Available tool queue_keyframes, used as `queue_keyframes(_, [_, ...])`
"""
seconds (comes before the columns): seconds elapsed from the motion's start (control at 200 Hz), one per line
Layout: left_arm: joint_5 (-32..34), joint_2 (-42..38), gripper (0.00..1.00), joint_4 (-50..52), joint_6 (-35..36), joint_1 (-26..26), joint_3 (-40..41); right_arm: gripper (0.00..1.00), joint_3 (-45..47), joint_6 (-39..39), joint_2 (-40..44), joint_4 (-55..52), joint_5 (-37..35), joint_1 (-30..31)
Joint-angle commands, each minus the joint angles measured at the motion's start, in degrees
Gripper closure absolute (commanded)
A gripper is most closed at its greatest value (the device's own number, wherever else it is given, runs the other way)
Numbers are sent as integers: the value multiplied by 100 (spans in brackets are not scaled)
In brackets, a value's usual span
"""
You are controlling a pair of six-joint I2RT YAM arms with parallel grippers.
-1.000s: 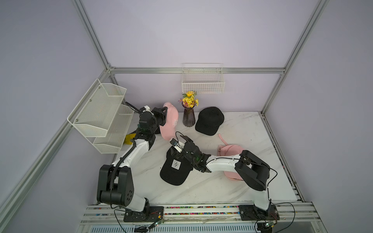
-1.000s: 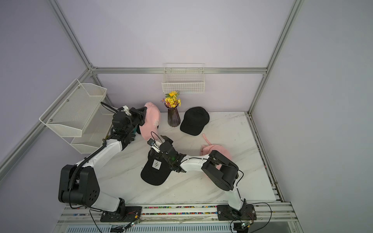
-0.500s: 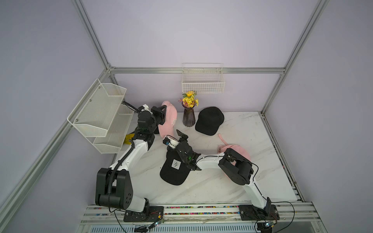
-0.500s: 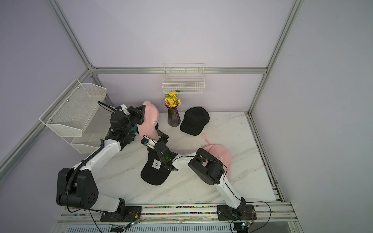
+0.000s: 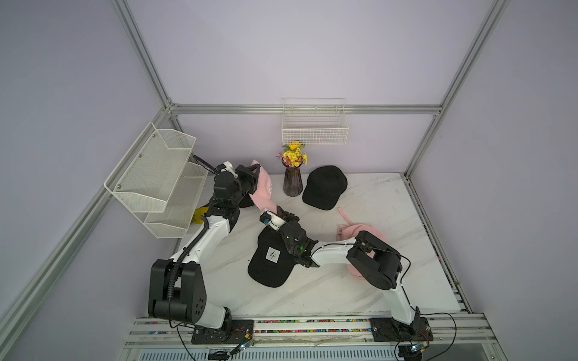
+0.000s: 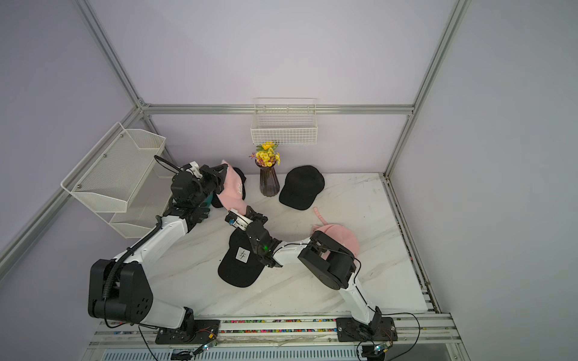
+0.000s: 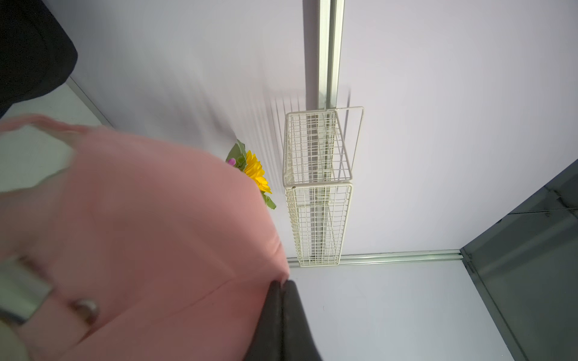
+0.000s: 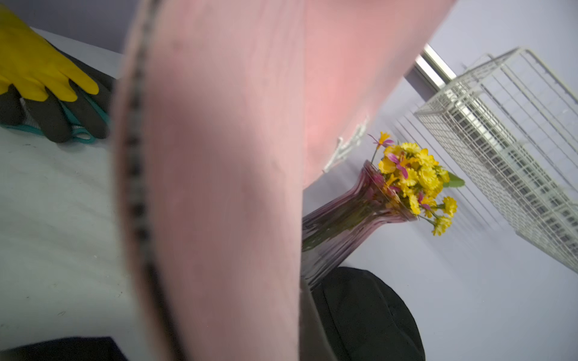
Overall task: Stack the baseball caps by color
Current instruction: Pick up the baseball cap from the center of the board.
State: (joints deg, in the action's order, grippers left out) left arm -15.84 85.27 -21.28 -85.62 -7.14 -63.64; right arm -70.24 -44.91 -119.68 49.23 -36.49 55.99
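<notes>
Patched black cap (image 5: 270, 259): flat on marble table (image 5: 391, 275), nearest the front. Right arm: elbow folded above lying pink cap (image 5: 352, 230), forearm low across the patched cap's crown, right gripper (image 5: 276, 213) jaws closed on the brim of raised pink cap (image 5: 262, 190). Left arm: stretched back and upward, left gripper (image 7: 281, 290) jaws pinched together on that cap's crown fabric. Plain black cap (image 5: 325, 187): rear, beside flower vase (image 5: 292, 183)

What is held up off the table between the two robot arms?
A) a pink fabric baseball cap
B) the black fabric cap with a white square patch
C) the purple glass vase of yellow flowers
A: the left gripper and right gripper are both shut on the raised pink fabric baseball cap.
</notes>
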Motion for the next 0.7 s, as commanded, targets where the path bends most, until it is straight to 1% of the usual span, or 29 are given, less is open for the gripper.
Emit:
queue_keyframes(0.0, [-780, 73, 100, -296, 361, -150, -327, 100, 293, -198, 597, 94, -227, 71])
queue_keyframes(0.115, [-1216, 165, 100, -428, 502, -264, -261, 100, 813, -410, 1315, -68, -428, 114])
queue_keyframes(0.25, [-1427, 236, 100, -751, 512, -492, -197, 100, 1154, -293, 2411, -1315, -611, 168])
queue_keyframes(0.395, [-1485, 361, 100, -947, 451, -938, -321, 100, 1038, 8, 3623, -3757, -941, 316])
queue_keyframes(0.465, [-1371, 454, 100, -996, 444, -1182, -343, 100, 831, 386, 4068, -4974, -1072, 390])
queue_keyframes(0.505, [-1271, 531, 100, -1050, 406, -1293, -325, 100, 615, 666, 4375, -5852, -1073, 436])
queue_keyframes(0.61, [-1029, 833, 100, -1570, 56, -1562, -186, 100, -104, 1433, 4608, -8019, -1078, 601])
queue_keyframes(0.695, [-1018, 1148, 100, -1942, -163, -1832, -263, 100, -610, 1849, 4579, -9387, -1330, 780])
